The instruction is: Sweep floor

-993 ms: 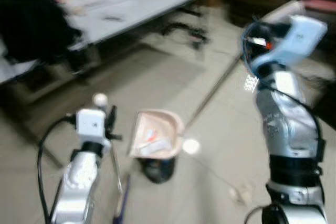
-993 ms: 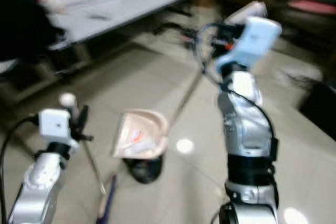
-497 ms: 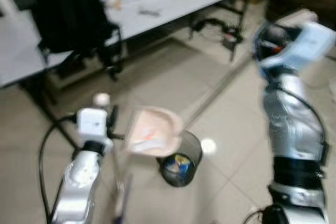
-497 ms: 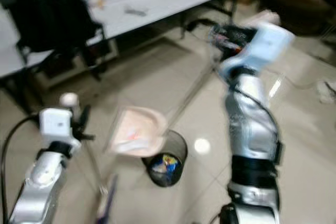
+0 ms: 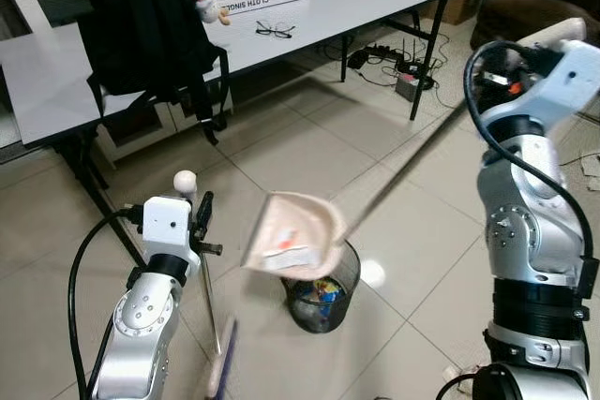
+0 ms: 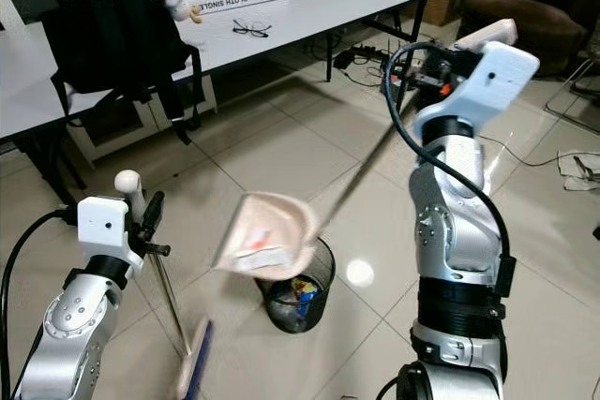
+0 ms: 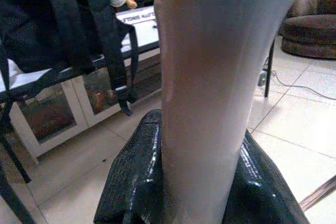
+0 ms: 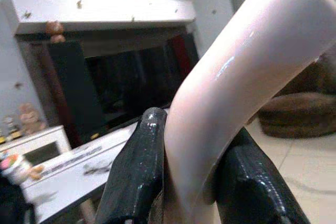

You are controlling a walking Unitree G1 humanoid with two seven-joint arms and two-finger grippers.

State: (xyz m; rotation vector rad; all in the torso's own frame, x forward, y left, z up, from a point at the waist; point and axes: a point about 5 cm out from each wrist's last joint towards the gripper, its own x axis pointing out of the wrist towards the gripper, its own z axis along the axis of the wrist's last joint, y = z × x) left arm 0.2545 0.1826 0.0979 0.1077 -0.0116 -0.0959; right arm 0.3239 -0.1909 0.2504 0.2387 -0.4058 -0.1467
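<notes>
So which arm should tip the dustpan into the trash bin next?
The right. Its gripper holds the dustpan's long handle, and the dustpan already hangs above the trash bin. The left gripper is busy holding the broom upright.

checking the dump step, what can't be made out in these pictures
- Broom head: blurred and cut off by the bottom edge in both eye views.
- Bin contents: partly covered by the dustpan in the eye views; only colourful scraps show.
- Dustpan load: too small to identify.
- Left gripper: the broom handle hides what lies ahead in the left wrist view.
</notes>
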